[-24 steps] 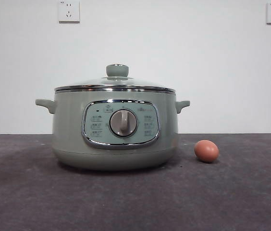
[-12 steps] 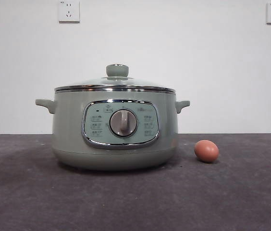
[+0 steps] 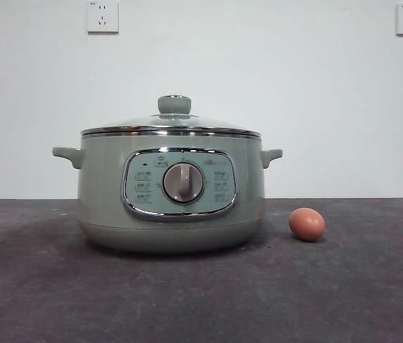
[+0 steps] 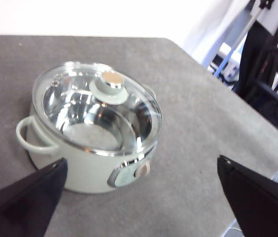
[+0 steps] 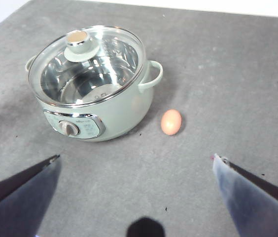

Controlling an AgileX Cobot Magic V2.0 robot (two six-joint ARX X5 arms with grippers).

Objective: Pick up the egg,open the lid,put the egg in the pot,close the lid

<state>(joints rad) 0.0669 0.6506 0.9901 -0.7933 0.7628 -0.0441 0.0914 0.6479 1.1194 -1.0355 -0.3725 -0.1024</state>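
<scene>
Both pincers hang high with jaws spread wide and nothing held: the right gripper above bare grey table, the left gripper likewise. Ahead of the right gripper lies the egg, on the table just beside the pot; the lid sits shut on it. Ahead of the left gripper stands the same pot. A white wall with two sockets backs the table.
</scene>
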